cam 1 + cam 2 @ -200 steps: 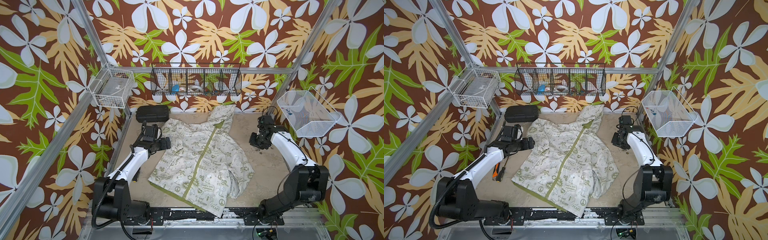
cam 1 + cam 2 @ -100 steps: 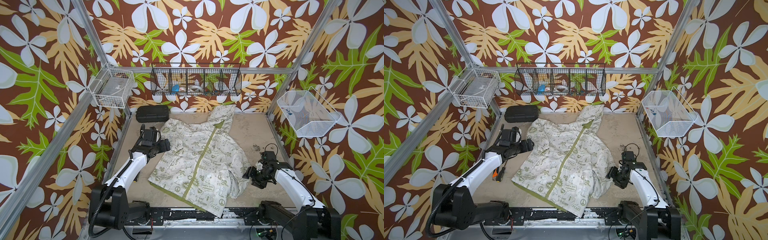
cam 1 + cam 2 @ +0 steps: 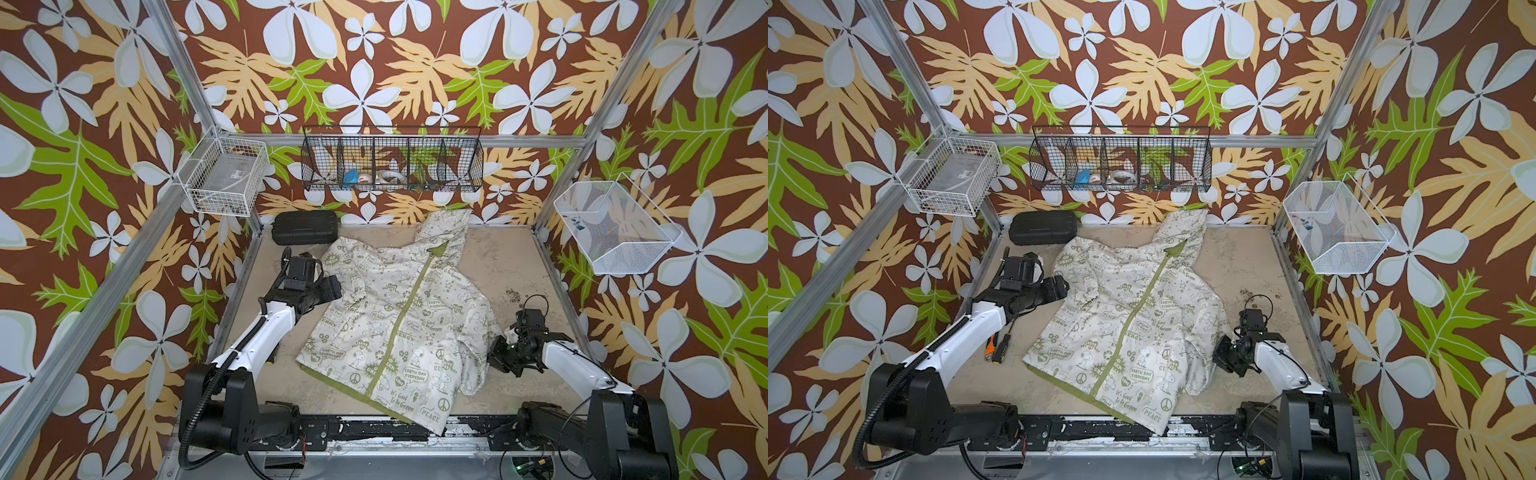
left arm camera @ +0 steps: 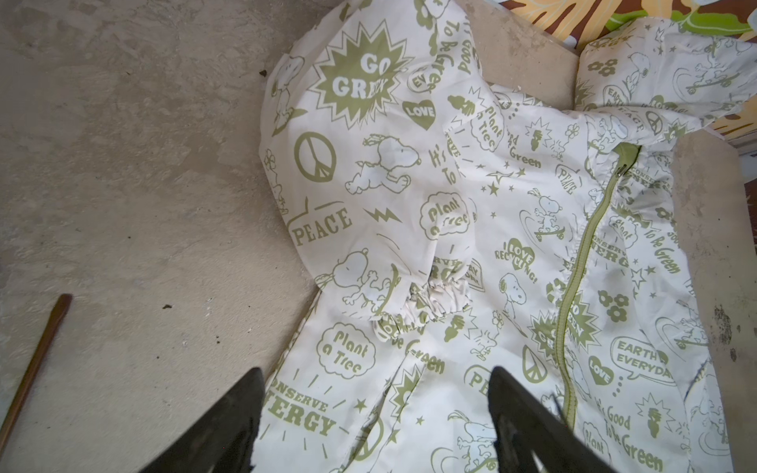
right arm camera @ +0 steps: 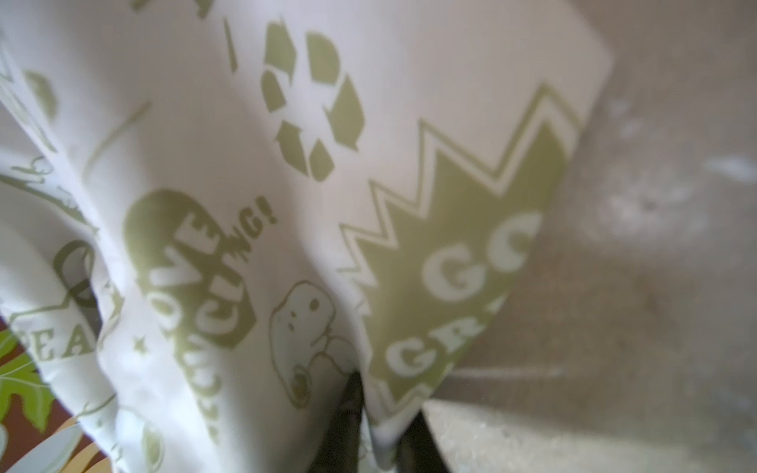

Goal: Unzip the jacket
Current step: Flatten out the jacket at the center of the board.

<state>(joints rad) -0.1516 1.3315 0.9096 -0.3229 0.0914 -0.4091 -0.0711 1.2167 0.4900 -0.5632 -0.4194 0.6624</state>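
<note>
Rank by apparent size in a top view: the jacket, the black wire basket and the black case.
Largest: jacket.
Next: black wire basket, though it hangs higher, nearer the camera.
Smallest: black case.

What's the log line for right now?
left gripper: open, over jacket | right gripper: shut on jacket edge | zipper: closed

A robotics lab test cell: an aluminium frame (image 3: 532, 141) walled with floral wallpaper (image 3: 374, 62), wire baskets (image 3: 392, 166) hanging at ten, twelve and two o'clock, and two robot arms (image 3: 257, 336) mounted at six o'clock.
</note>
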